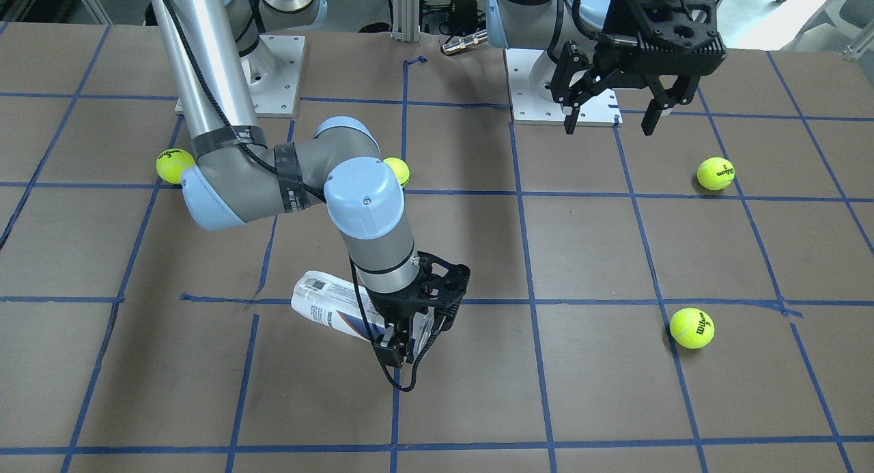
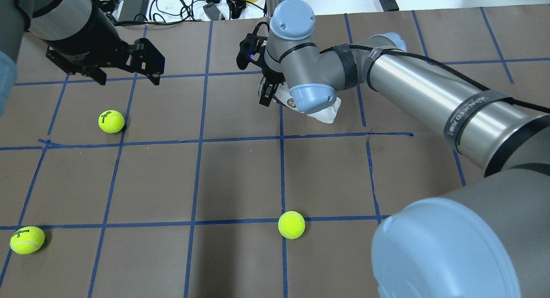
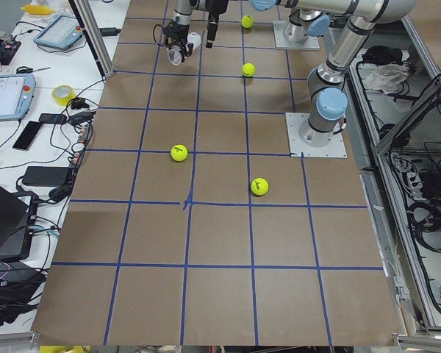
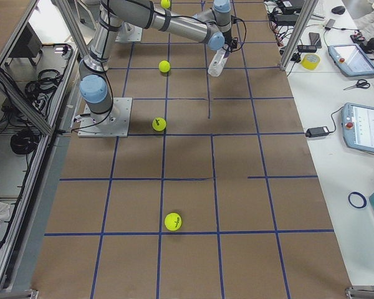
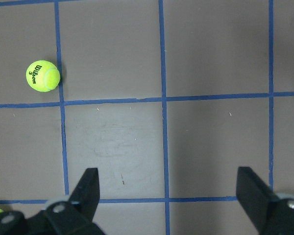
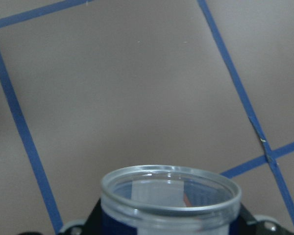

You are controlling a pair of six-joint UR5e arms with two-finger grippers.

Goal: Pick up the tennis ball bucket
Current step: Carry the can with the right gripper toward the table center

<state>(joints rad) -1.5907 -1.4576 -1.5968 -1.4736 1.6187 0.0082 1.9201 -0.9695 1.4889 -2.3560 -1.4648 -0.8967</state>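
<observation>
Front view: right hand (image 1: 403,340) clamped on slim clear plastic tennis ball bucket with white-navy label (image 1: 326,308), which is tilted near the middle of the brown desk (image 1: 614,391); lower end's contact unclear. Left hand (image 1: 609,121) spread wide, empty, well apart.
Right wrist view: bucket's open rim faces camera.
Left wrist view: fingers wide apart above desk.
</observation>
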